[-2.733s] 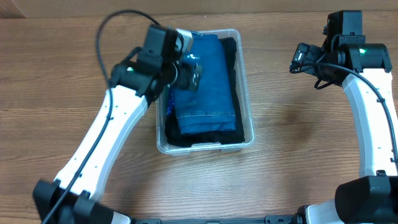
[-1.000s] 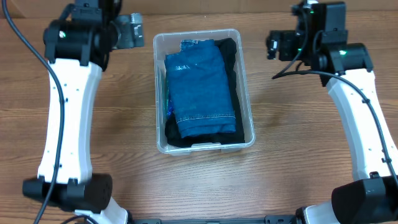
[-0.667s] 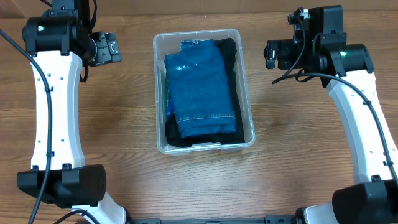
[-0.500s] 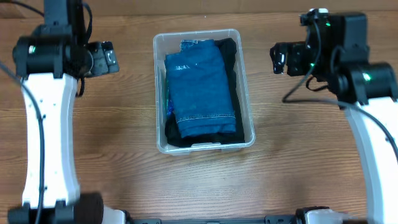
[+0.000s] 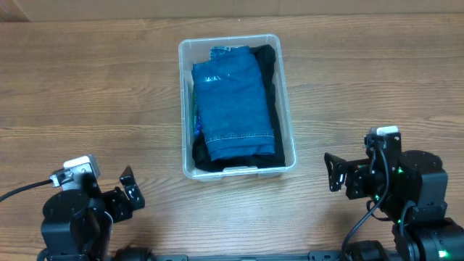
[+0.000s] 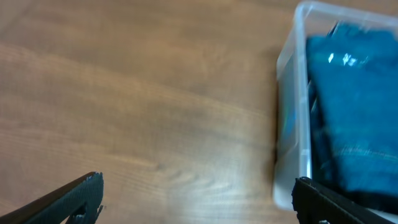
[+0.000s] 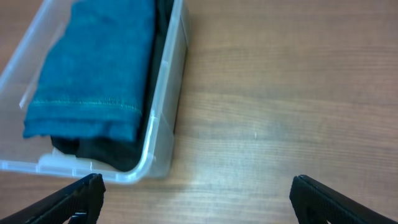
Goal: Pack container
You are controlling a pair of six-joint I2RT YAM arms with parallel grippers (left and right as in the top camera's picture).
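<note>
The clear plastic container (image 5: 286, 109) stands at the table's middle back. It holds folded blue jeans (image 5: 235, 101) on top of a black garment (image 5: 270, 61). It also shows in the left wrist view (image 6: 289, 124) and the right wrist view (image 7: 158, 130). My left gripper (image 5: 129, 197) is open and empty at the front left, well clear of the container. My right gripper (image 5: 333, 172) is open and empty at the front right. In the wrist views the left fingers (image 6: 199, 202) and the right fingers (image 7: 196, 199) are spread wide.
The wooden table (image 5: 377, 87) surrounds the container on all sides. Both arm bases sit at the front edge.
Both arms have pulled back from beside the container at the back to the table's front edge. The container and clothes have not moved.
</note>
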